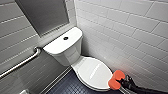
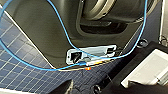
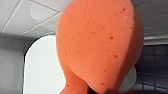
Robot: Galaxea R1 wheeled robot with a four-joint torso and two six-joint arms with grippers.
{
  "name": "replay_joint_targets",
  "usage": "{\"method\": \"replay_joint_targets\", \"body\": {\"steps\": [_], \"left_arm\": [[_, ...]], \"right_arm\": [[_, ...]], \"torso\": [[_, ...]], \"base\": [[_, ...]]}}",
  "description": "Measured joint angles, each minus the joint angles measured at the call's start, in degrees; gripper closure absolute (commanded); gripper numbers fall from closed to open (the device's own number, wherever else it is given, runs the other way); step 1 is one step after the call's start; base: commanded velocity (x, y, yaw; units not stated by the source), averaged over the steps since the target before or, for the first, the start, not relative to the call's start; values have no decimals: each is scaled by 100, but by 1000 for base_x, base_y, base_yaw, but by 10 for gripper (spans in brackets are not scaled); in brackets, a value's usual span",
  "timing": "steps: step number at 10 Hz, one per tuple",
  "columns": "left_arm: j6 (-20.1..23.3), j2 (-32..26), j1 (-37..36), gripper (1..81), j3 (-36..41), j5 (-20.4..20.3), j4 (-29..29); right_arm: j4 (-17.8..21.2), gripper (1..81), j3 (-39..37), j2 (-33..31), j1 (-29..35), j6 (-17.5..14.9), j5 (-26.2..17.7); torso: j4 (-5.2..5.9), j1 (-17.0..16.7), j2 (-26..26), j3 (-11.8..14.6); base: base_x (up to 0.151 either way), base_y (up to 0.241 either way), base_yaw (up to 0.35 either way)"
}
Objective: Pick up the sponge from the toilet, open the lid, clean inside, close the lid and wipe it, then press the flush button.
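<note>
The toilet [image 1: 66, 53] stands in the corner of a room with white tiled walls [image 1: 130, 30], its tank at the far left and its bowl toward the near right. The lid [image 1: 94, 72] is down and covers the bowl. The flush button [image 1: 65, 38], small and dark, sits in the centre of the flat tank top.

The sponge [image 1: 116, 79] is at the near right edge of the lid, held there by the right end effector [image 1: 122, 80], which reaches in from the near right on a dark arm. This end effector is closed on the sponge and grips it from the right side. In the right wrist view the orange, finely pored sponge is very large in front of the camera, with the white lid behind it. I cannot tell whether the sponge touches the lid or is only just above it.

Whether the left end effector is open or closed I cannot tell. The left wrist view looks down at a dark part of the robot's body with a blue cable [image 2: 60, 27] looping in front of it.

The floor [image 1: 67, 86] is of small dark blue tiles. On the left wall a metal grab bar [image 1: 21, 64] runs at a slant, its end close beside the toilet's tank. A grey panel [image 1: 42, 15] is on the wall above the tank.
</note>
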Motion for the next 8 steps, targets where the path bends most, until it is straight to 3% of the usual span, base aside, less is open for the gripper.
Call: {"method": "replay_joint_targets", "body": {"steps": [1, 3, 6, 8], "left_arm": [[0, -1, 0, 10, 0, 0, 0], [2, 7, -13, 10, 0, -2, 0], [5, -12, -162, 10, 115, -2, 0], [5, -9, -188, 10, 115, -2, 0]], "right_arm": [[2, 811, 149, -123, -344, 28, 271], [-44, 811, 601, -411, -1003, 28, 347], [-863, 811, 1776, -1543, -1287, 30, 475], [-1527, 811, 2493, -1946, -1242, 30, 266]], "torso": [[0, 0, 0, 0], [0, 0, 0, 0], [0, 0, -2, 0], [0, 0, -2, 0]], "base": [[0, 0, 0], [0, 0, 0], [0, 0, 0], [0, 0, 0]]}}
